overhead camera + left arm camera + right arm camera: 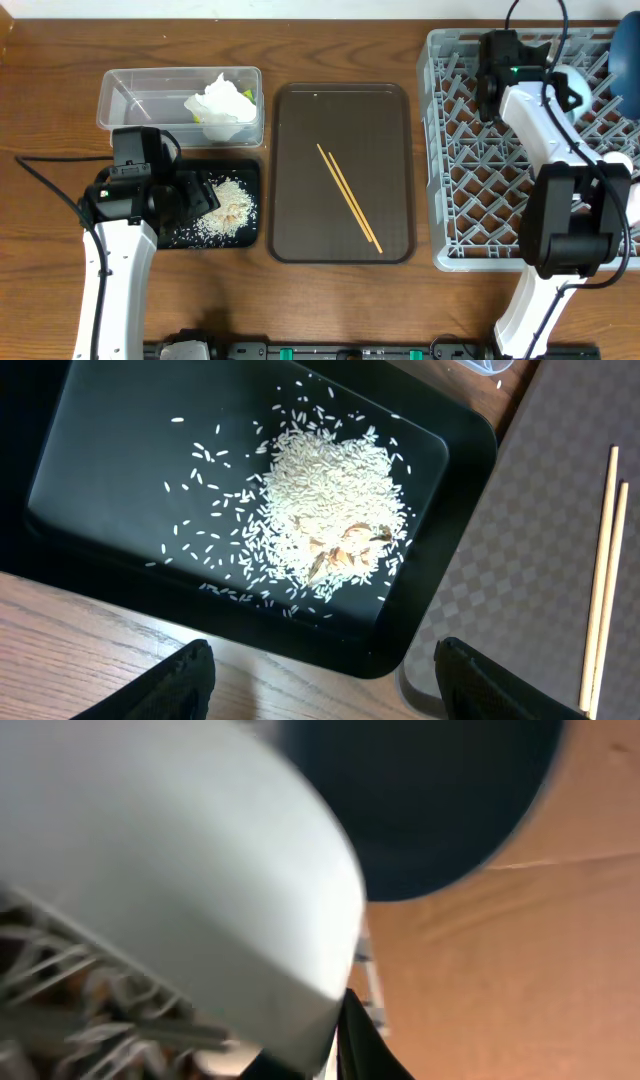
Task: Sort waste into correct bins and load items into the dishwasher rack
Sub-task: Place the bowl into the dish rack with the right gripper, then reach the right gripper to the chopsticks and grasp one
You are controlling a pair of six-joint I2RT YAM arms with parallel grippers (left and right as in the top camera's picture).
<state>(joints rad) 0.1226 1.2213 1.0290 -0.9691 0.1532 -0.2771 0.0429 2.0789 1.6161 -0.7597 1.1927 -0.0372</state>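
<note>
Rice [330, 510] heaped in black tray [100, 480]; napkin [221, 100] in clear tub [130, 95]

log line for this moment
left tool open above black tray with rice | right tool shut by bowl at rack | chopsticks on brown tray

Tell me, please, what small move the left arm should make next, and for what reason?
Probably shift the left gripper to its right, toward the chopsticks on the brown tray. Its jaws stand open and empty above the black tray, where the rice already lies, while the chopsticks are not yet in the rack.
</note>
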